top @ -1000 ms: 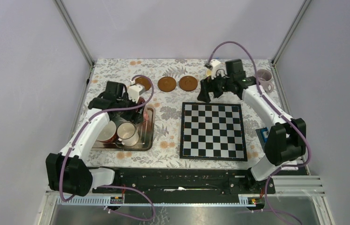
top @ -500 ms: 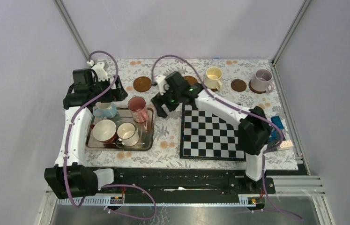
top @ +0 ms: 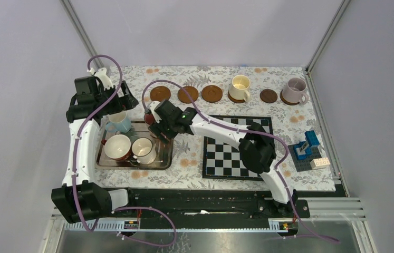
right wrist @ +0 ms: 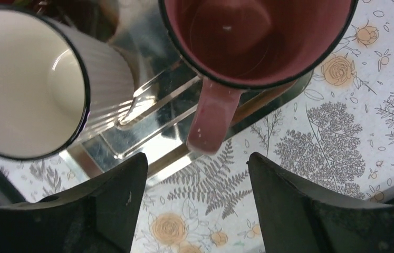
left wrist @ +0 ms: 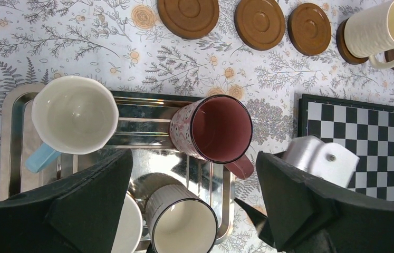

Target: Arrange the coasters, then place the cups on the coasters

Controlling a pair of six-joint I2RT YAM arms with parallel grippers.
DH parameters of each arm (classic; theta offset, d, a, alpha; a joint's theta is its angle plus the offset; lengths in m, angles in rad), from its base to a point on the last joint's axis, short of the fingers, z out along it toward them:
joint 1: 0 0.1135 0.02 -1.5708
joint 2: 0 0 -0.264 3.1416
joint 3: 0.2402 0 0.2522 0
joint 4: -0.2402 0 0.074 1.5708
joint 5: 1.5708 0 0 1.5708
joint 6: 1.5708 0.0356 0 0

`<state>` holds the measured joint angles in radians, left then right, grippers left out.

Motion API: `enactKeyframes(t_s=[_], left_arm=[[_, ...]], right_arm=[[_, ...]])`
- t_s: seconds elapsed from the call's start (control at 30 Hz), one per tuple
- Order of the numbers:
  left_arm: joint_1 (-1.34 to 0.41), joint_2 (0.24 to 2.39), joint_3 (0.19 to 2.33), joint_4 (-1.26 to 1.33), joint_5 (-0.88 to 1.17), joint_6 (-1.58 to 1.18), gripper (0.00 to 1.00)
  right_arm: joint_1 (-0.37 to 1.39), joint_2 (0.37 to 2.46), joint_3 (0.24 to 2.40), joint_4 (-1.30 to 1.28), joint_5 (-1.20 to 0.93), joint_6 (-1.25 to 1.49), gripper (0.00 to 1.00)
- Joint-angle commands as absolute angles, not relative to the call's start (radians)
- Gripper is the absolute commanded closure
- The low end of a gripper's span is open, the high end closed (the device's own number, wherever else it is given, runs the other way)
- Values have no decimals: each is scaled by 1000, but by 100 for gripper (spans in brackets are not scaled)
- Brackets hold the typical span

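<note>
Three bare coasters point(top: 160, 94) point(top: 188, 95) point(top: 211, 93) line the far edge, with one more point(top: 268, 95) further right. A cream cup point(top: 240, 87) and a lilac cup point(top: 295, 90) each stand on a coaster. The pink cup point(right wrist: 258, 37) stands in the metal tray point(top: 167, 158), its handle point(right wrist: 213, 118) just ahead of my open right gripper point(right wrist: 197, 163), not between the fingers. The tray also holds the light-blue cup point(left wrist: 75, 113), the white cup point(left wrist: 181, 224) and the dark-red cup point(top: 117, 147). My left gripper point(left wrist: 193, 158) hangs open and empty high above the tray.
The chessboard point(top: 221, 158) lies right of the tray, with my right arm stretched across its far-left corner. Toy blocks point(top: 308, 150) sit near the table's right edge. Frame posts stand at both far corners.
My right arm has swung left from the cream cup across the chessboard to the pink cup's handle. My left arm has drawn back from the tray to the far left, and its jaws opened.
</note>
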<state>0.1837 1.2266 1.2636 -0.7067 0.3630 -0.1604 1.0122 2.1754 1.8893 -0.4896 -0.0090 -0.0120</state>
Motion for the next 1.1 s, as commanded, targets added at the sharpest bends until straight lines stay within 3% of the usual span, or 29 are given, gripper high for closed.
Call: enactKeyframes(t_s=[0.0, 0.27, 0.47, 0.63, 0.8, 0.9, 0.97, 1.07], left_arm=[[188, 1195, 1301, -657, 369, -181, 5], [193, 1157, 1278, -635, 350, -179, 4], [194, 1154, 1264, -629, 354, -178, 4], [195, 1158, 1263, -625, 366, -181, 3], [196, 1166, 1265, -623, 372, -186, 3], [196, 1167, 1262, -622, 371, -186, 3], [196, 1170, 1261, -621, 375, -188, 2], [196, 1173, 1264, -621, 377, -190, 2]], right_arm=[[1025, 2233, 1983, -489, 100, 35, 25], [1025, 2311, 2036, -460, 126, 32, 41], [1025, 2284, 1940, -337, 160, 5, 49], [1025, 2247, 1844, -252, 156, -33, 51], [1020, 2237, 1824, -229, 162, -45, 64], [1010, 2222, 1820, -220, 152, -42, 62], [1005, 2213, 1817, -210, 137, -44, 52], [1005, 2218, 1833, -212, 122, -48, 48]])
